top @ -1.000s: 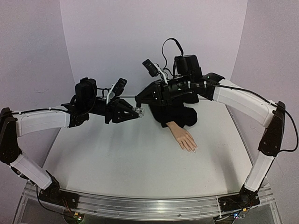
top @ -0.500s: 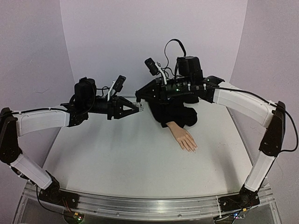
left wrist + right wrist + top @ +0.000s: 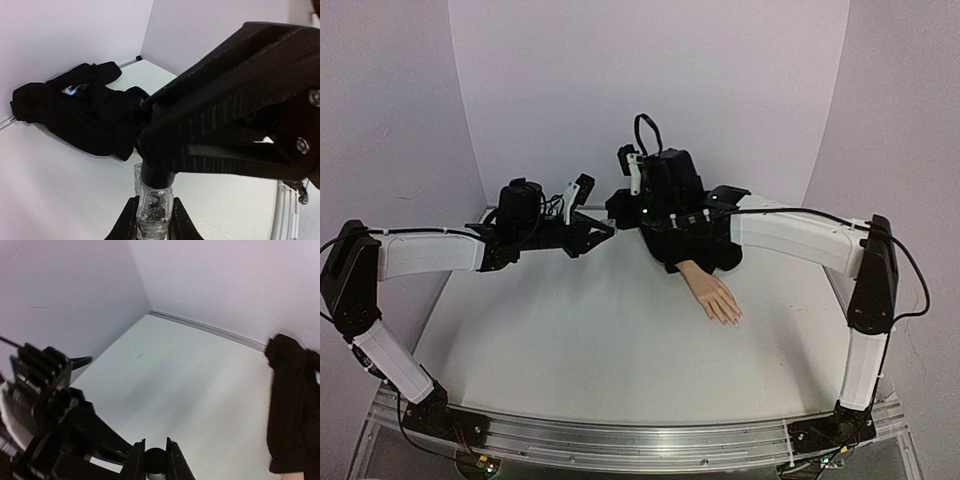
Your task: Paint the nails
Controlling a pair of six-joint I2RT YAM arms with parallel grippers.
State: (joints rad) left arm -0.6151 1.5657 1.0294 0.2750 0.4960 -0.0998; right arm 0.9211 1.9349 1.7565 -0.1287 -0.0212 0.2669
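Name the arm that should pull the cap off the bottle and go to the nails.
Right. The right gripper is shut on the dark cap; the left gripper clamps the clear bottle and should steady it. The mannequin hand with the nails lies on the right arm's side.

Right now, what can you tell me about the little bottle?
The little bottle is clear glass, bubbly inside, with a round black cap. It is held off the white table between both grippers: the left gripper has its jaws shut on the glass body, and the right gripper has its jaws shut on the cap.
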